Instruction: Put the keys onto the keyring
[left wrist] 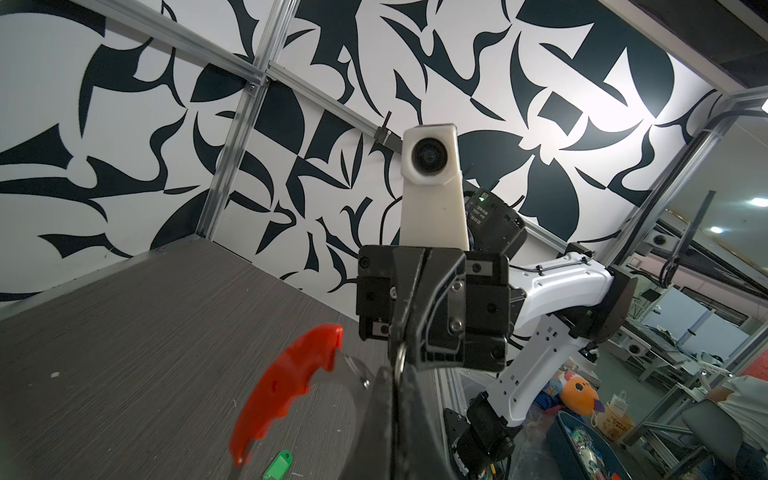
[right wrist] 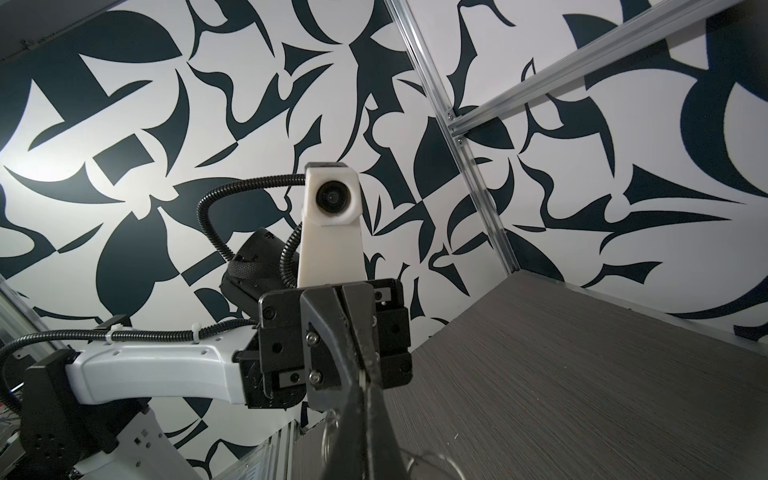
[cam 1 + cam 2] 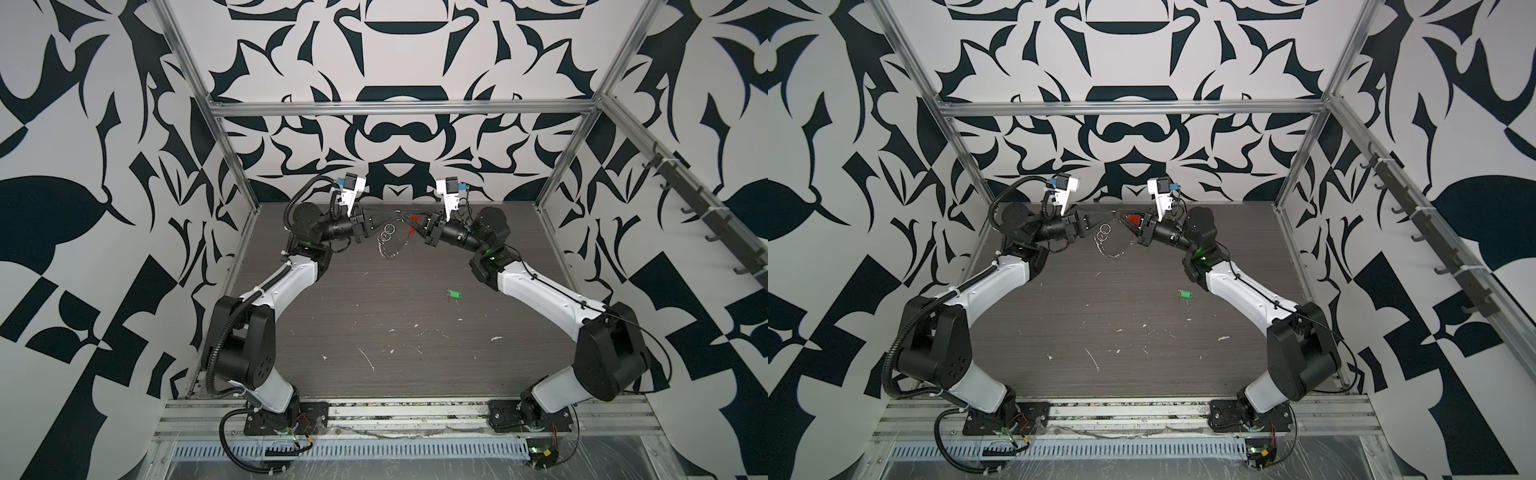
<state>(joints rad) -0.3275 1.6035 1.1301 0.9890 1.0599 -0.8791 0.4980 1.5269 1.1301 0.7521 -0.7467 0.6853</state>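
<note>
I read both claws as closed, raised above the far end of the counter (image 3: 374,332) with their tips near each other. The right claw (image 3: 411,225) grips the keyring (image 3: 388,230), a large loop strung with small silver metal rings and carrying a curved red-orange plastic segment (image 1: 286,386). The left claw (image 3: 397,215) has its jaws together against the top of that loop, but I cannot confirm that it pinches the wire. The small bright green oblong plastic key tag (image 3: 453,294) lies flat on the counter, well apart from both claws, toward the front and to the right of them, near the right forearm. Its long axis runs roughly across the counter, with the tiny metal ring end pointing left. The right arm is nearer, so I judge that the left claw must carry the keyring before the right descends. The counter is dark grey wood-grain, flecked with white scuffs. Black-and-white patterned walls (image 3: 395,124) on an aluminium frame enclose it.
</note>
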